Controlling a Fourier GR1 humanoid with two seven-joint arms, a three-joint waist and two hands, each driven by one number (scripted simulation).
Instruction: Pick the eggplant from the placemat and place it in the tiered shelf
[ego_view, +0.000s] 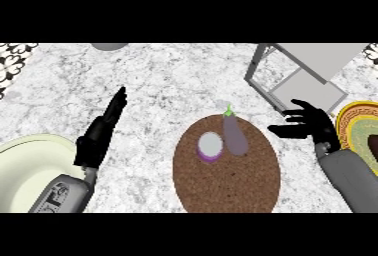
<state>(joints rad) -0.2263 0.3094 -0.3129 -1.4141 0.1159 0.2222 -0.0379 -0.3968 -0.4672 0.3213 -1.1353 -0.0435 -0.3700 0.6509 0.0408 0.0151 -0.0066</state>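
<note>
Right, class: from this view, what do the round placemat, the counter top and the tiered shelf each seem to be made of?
Placemat: probably woven fibre or cork, matte; brown and finely speckled.
Counter top: looks like marble or similar stone; white with grey mottling.
Tiered shelf: likely painted metal or plastic; plain grey flat panels on a thin frame.

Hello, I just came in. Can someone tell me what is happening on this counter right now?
A humanoid robot stands at a marbled counter. An eggplant lies on a round brown placemat, beside a small purple cup. The right hand is open, to the right of the eggplant, not touching it. The left hand rests open at the left. The grey tiered shelf stands at the upper right, nothing visible in it.
</note>
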